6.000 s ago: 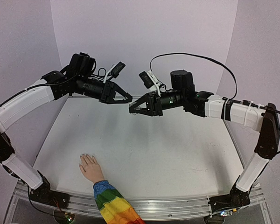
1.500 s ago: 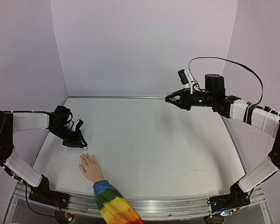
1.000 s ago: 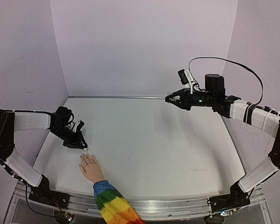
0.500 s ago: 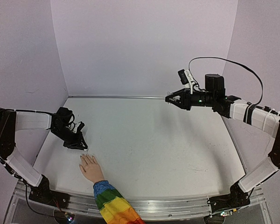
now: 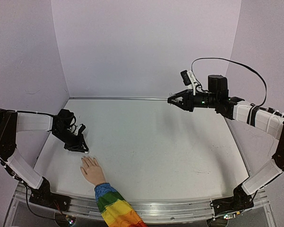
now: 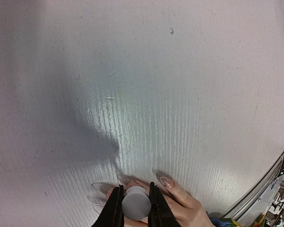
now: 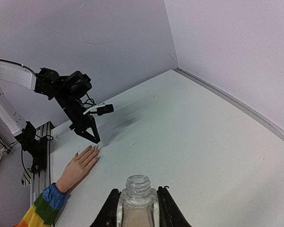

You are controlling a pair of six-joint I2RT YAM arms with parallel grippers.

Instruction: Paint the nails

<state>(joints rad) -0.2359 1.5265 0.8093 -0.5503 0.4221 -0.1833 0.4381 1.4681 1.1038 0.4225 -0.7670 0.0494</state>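
Left gripper [image 5: 81, 148] low over the near-left part of the matte white counter [image 5: 156, 151], pinched narrow on a small grey-white round cap [image 6: 136, 202], smooth and seen end-on in the wrist view. Brush beneath, if any, hidden by the cap itself.

Directly under and just past that gripper, toward the near edge: the tiny pale whitish nails [image 6: 167, 181], glossy ovals tipping a small skin-coloured mannequin hand [image 5: 91, 170]. Lies flat, palm down, near the near-left corner, with a rainbow-striped fabric sleeve [image 5: 114, 208] trailing off over the near edge. Long axis from sleeve to fingertips running away from the near edge and slanting a little leftward, fingertips aimed at the left gripper. Gripper tip just beside the fingertips in the top view; touching or barely apart, not to be settled from these views.

Right gripper [image 5: 173, 100] raised above the far-right part of the counter, well apart from the mannequin hand, closed on an uncapped clear glass bottle [image 7: 138, 201] with a threaded neck and pale contents.

Judged from the layout: left arm by far the nearer, and the one carrying the applicator. Next stroke probably a short pass along one finger's axis. Calls for a light touch, given small curved nails, smooth rigid-looking skin, and nothing seen pinning the mannequin hand down.
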